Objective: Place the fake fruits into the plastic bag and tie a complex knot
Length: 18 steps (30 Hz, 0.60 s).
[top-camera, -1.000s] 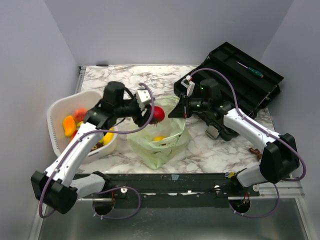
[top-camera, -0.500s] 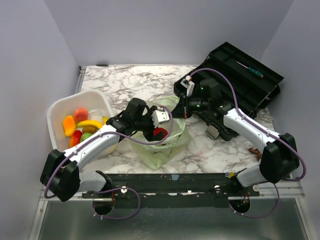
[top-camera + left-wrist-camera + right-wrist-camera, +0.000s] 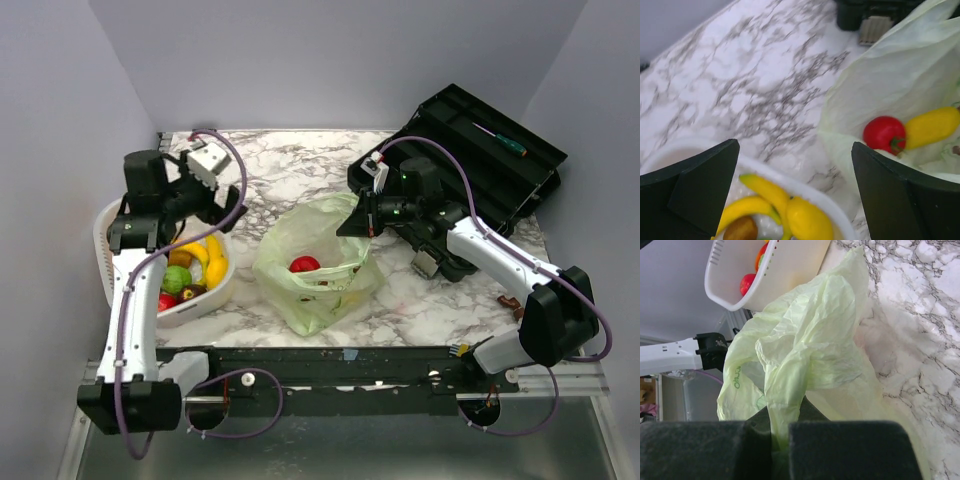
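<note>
top external shows the plastic bag (image 3: 318, 265) pinched by its rim in my right gripper (image 3: 361, 217), and my left gripper (image 3: 224, 198) spread empty over the white basket (image 3: 200, 302). i judge loading barely begun: most fake fruits (image 3: 205, 262) lie beneath the left jaws, no knot yet. only left wrist clearly shows a yellow fruit (image 3: 932, 126) beside the bagged red apple (image 3: 883, 134).

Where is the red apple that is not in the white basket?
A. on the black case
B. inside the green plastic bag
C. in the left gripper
B: the red apple lies inside the plastic bag beside a yellow fruit, and the left gripper is open and empty.
</note>
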### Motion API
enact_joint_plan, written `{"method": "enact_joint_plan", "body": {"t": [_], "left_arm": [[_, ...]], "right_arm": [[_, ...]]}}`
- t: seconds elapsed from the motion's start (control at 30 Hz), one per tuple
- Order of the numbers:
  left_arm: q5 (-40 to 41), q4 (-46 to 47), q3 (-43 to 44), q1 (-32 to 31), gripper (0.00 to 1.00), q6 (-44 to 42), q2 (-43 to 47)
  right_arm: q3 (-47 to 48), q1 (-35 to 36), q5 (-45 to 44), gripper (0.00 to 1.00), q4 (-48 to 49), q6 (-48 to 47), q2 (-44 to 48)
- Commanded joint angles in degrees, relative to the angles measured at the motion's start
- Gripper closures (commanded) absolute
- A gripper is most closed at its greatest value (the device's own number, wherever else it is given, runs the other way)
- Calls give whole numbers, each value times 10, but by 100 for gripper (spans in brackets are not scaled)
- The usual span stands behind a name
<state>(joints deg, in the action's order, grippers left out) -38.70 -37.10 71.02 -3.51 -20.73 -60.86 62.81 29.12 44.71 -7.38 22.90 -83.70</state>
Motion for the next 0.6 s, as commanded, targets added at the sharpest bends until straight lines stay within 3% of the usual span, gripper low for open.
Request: {"method": "enact_joint_plan", "body": {"t": [0.0,0.1,0.23,0.57], "left_arm": [[15,-105,8,174,3,-51,-56],[58,-81,7,263,4,-60,-103],[118,-48,15,322,2,-36,-178],[262,120,-27,325,5,109,-281]], "right_arm": [[1,-4,14,99,0,-9,7],[-3,-4,15,99,-1,-10,10],[-3,-4,14,99,0,-10,8],[-6,-4,6,99,0,-4,5]]}}
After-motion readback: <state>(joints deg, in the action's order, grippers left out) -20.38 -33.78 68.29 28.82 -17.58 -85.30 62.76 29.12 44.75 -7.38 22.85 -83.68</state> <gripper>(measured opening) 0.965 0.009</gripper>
